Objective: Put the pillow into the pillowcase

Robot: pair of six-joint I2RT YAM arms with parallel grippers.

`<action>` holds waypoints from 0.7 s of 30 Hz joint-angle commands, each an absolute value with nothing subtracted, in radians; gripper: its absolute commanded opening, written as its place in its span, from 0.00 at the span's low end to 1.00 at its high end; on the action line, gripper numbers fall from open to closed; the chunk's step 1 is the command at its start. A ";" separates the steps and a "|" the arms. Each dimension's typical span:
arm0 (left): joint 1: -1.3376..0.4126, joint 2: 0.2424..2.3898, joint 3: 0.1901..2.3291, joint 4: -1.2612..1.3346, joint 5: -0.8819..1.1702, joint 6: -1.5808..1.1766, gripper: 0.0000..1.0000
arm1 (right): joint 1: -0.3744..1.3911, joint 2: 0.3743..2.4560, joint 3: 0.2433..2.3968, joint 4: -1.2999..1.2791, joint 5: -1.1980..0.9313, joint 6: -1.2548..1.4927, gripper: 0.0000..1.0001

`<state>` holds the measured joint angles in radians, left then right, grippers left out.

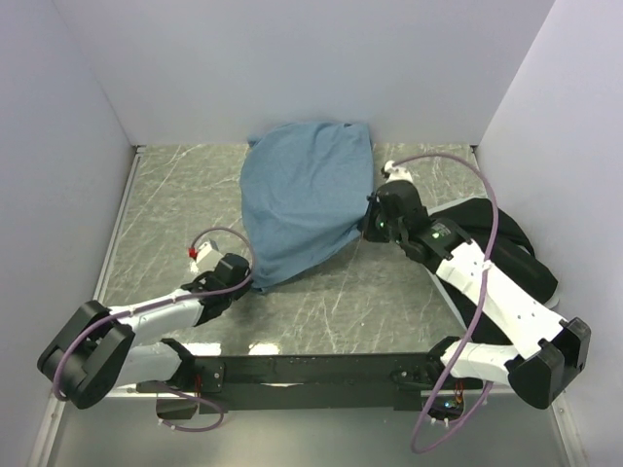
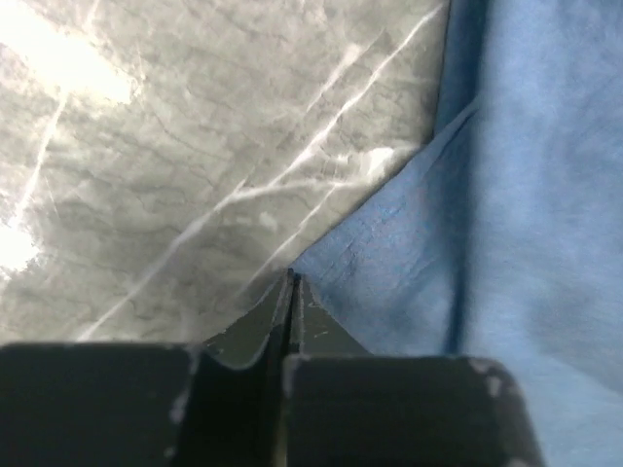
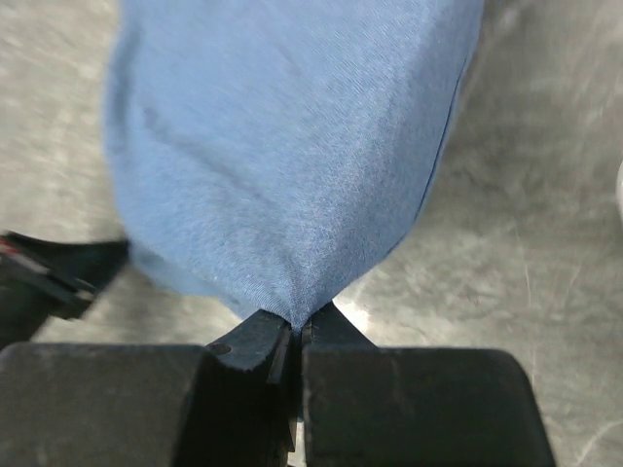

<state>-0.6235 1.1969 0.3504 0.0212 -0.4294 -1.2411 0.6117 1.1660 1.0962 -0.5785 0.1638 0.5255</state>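
- The desk (image 1: 175, 195) carries everything. The pillowcase (image 1: 307, 199) lies at its middle and far side, its long axis running from the back wall toward the near-left.
- The pillowcase is plump and rounded. No pillow shows anywhere, so it is probably inside, though I cannot confirm that.
- A black fabric bundle (image 1: 496, 229) lies to the right, under the right arm and apart from the task.
- The right fingers (image 3: 255, 341) are clamped on the pillowcase's near-right corner, and the cloth puckers into them.
- The left fingers (image 2: 255, 333) are pressed together low over the desk, their tips at the near-left corner. I cannot tell whether any cloth is caught.
- The near edge spans between the two arms, so the coming move likely turns on holding that edge at both ends. The left corner looks the less secure.
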 commanded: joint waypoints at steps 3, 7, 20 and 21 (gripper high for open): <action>-0.634 1.132 0.413 -0.107 -0.440 -1.197 0.01 | 0.603 1.178 1.279 -0.603 0.173 0.479 0.00; -0.634 1.046 0.443 -0.215 -0.482 -1.171 0.24 | 0.601 1.190 1.325 -0.632 0.186 0.454 0.00; -0.661 1.058 0.227 0.281 -0.169 -1.011 0.59 | 0.580 1.255 1.496 -0.709 0.189 0.420 0.00; -0.667 1.058 0.213 0.293 -0.167 -1.020 0.60 | 0.574 1.253 1.497 -0.709 0.187 0.420 0.00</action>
<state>-0.6502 1.0554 0.2443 0.1444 -0.2443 -1.0527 0.5926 1.2602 1.4204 -0.7368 0.1654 0.4461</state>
